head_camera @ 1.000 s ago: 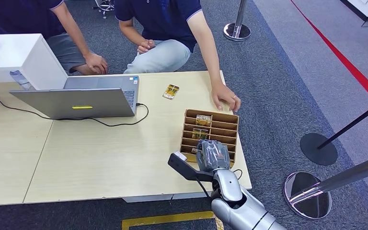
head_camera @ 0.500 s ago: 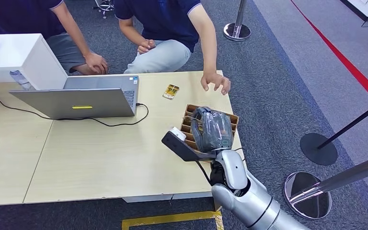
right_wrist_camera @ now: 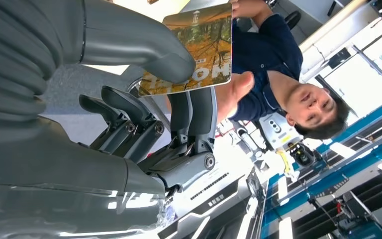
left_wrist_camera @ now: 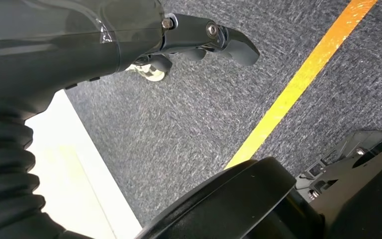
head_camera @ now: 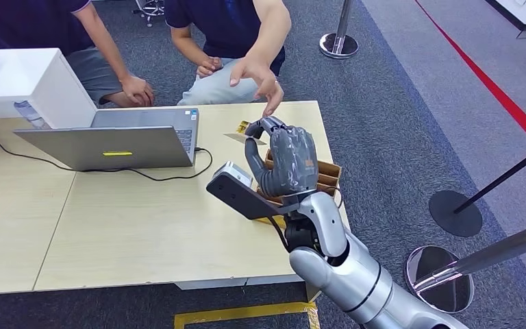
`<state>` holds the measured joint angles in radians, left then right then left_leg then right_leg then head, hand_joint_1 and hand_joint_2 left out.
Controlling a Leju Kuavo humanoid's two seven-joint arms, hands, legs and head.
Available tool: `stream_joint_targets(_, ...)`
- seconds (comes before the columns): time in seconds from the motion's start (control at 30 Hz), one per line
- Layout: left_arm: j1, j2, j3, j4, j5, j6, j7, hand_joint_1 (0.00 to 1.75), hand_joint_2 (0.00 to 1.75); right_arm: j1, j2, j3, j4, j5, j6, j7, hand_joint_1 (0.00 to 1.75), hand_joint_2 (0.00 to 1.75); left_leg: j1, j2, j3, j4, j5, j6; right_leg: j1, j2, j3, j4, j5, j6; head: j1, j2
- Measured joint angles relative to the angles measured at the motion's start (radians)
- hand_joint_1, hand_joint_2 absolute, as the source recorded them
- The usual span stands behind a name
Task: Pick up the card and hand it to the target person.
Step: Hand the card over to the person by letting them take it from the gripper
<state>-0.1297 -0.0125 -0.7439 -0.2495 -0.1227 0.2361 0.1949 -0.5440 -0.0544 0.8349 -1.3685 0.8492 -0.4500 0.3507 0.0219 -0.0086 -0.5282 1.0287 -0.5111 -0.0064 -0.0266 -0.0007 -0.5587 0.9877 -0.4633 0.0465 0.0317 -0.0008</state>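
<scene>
The card [right_wrist_camera: 199, 47] is up off the table, pinched in the right hand [head_camera: 284, 161] between the thick grey thumb [right_wrist_camera: 144, 47] and the darker fingers [right_wrist_camera: 196, 117]; its printed face shows autumn trees and pale lettering. In the head view the card [head_camera: 236, 137] sticks out from the raised hand as a thin pale edge, held above the cardboard slotted box [head_camera: 329, 171] at the table's [head_camera: 144, 226] right end. Just beyond it, a person's hand [head_camera: 257, 72] reaches down toward the card, fingers spread, close but not touching it. A second card [head_camera: 242, 126] lies flat on the table behind the raised hand. Further left sits an open laptop [head_camera: 109, 144], its black cable [head_camera: 171, 177] trailing across the wood. The left hand [left_wrist_camera: 199, 40] hangs over grey carpet and a yellow floor line [left_wrist_camera: 303, 79], its fingers apart and holding nothing.
</scene>
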Motion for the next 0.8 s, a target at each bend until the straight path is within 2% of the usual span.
stream_joint_targets(0.43,-0.018,0.004,-0.032,0.0,-0.027,-0.032,0.007,0.0,1.75,-0.091,0.062,0.022,0.201,-0.068,-0.062,-0.079,1.75,1.75,0.0,0.0,0.0,0.0,0.0,0.0,0.0,0.0,0.0,0.0,0.0,0.0,0.0,0.0)
stream_joint_targets(0.7,-0.038,0.005,-0.056,0.0,-0.032,-0.088,0.037,0.0,1.75,-0.209,0.112,0.033,0.386,-0.087,-0.115,-0.116,1.75,1.75,0.0,-0.001,0.0,0.0,0.001,0.0,0.0,0.0,0.0,0.0,0.0,0.0,0.0,0.0)
stream_joint_targets(0.77,-0.043,0.006,-0.056,0.0,-0.025,-0.117,0.049,0.0,0.87,-0.238,0.124,0.033,0.43,-0.092,-0.126,-0.126,1.57,1.75,0.0,-0.001,0.0,0.0,0.001,0.0,0.0,0.0,0.0,0.0,0.0,0.0,0.0,0.0)
stream_joint_targets(0.8,-0.045,0.007,-0.057,0.0,-0.024,-0.124,0.051,0.0,0.44,-0.248,0.129,0.033,0.449,-0.092,-0.13,-0.127,1.13,1.75,0.0,-0.001,0.0,0.0,0.001,0.0,0.0,0.0,0.0,0.0,0.0,0.0,0.0,0.0)
